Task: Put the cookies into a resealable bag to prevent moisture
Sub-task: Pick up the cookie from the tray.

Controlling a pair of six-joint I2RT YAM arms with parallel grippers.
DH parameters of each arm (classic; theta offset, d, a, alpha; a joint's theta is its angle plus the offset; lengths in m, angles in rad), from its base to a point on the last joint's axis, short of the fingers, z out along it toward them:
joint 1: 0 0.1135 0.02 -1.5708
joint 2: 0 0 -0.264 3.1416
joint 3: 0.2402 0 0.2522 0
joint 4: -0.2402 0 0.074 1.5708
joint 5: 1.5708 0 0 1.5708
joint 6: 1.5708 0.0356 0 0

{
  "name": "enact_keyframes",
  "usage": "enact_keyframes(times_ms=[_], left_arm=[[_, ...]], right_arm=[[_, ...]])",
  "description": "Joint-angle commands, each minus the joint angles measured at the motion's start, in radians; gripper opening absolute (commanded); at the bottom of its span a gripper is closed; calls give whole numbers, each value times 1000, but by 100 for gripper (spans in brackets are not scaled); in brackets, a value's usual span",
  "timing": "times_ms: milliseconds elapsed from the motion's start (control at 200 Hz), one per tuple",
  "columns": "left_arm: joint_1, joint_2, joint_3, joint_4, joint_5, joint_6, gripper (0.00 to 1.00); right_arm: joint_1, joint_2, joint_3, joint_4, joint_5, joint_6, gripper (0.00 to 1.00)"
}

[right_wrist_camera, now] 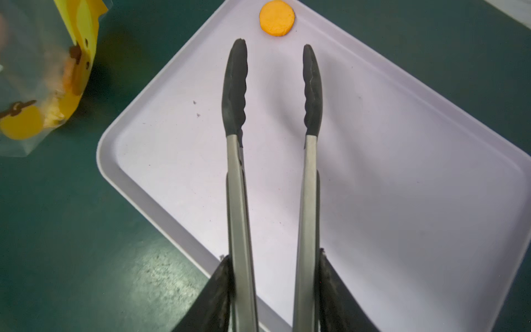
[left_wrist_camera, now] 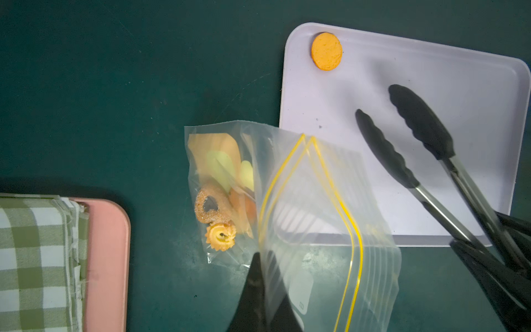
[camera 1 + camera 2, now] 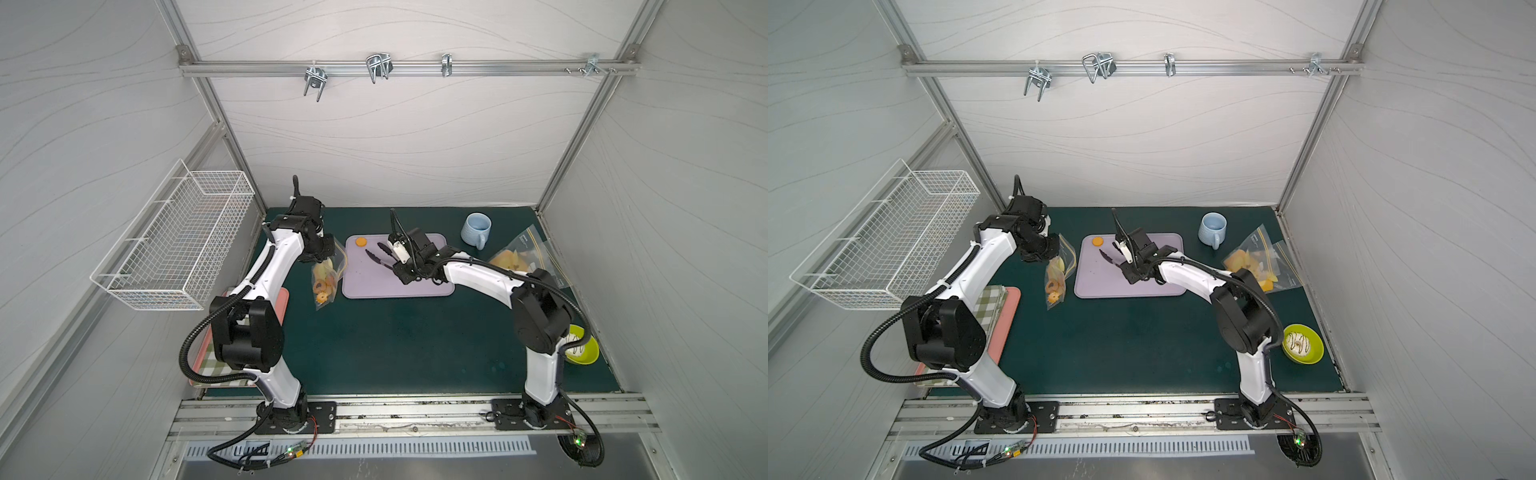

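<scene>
Cookie lies just past tongs in right pincer.

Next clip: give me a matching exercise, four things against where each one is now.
Things:
1. loose cookie
2. tongs
3. cookie bag
4. mug

Places:
A. held in the right gripper
B. standing on the mat
C. pinched in the left gripper
D. on the tray, near a corner

Pairs: 1-D, 2-A, 3-C, 4-B
</scene>
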Motion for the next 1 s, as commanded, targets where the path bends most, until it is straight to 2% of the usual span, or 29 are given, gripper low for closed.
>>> enact_keyframes(times_ms=[0, 470, 995], left_arm=[[6, -15, 3, 21, -10, -4, 0], [6, -14, 3, 21, -7, -3, 0], [7, -13, 3, 20, -4, -3, 0]], right_arm=[[6, 47, 86, -35, -11, -23, 47], [8, 275, 369, -164, -11, -64, 50], [-3, 437, 617, -256, -20, -75, 48]])
